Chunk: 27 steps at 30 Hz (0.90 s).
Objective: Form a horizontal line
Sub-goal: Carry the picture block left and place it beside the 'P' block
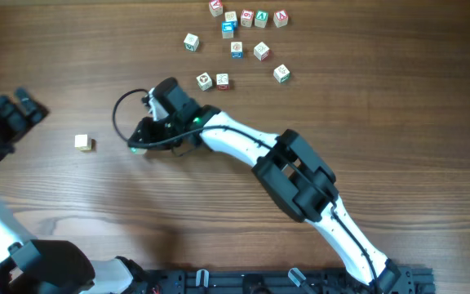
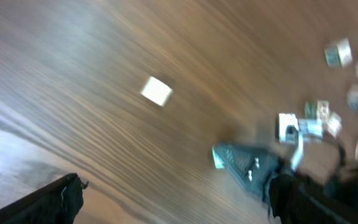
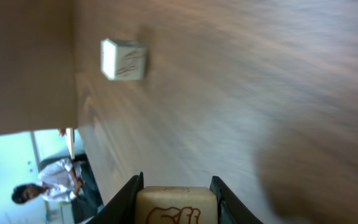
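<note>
Near the lone cube point(image 1: 83, 143), the right gripper point(image 1: 139, 140) clasped a red-marked cube point(image 3: 176, 208), likely to line them up. The left gripper point(image 1: 13, 122) gaped empty.

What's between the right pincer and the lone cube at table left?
Nothing: only bare tabletop separates the right pincer, shut on a red-marked cube, from the lone cube. Overhead view shows it.

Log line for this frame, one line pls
right claw: shut on red-marked cube | left claw: open, empty | lone pale cube: apart from right claw | line: not yet formed
</note>
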Each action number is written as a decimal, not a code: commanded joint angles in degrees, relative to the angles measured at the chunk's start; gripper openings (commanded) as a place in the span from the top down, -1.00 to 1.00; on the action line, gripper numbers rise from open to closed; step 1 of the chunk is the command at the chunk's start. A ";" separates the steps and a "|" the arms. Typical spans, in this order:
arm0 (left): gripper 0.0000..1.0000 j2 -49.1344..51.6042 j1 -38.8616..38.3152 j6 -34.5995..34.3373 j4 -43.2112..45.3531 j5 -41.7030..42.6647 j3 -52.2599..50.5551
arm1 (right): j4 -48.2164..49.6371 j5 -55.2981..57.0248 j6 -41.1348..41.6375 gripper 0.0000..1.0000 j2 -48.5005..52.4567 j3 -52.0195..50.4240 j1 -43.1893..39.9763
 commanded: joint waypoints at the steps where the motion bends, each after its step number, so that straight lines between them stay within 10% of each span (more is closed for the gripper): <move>1: -1.00 1.09 5.49 -3.63 3.15 1.05 -5.31 | 0.81 3.52 -1.01 0.51 0.37 -0.44 1.18; 27: -1.00 1.11 7.32 -3.63 14.75 4.68 -19.17 | 21.90 13.97 18.71 0.40 3.87 -0.44 5.03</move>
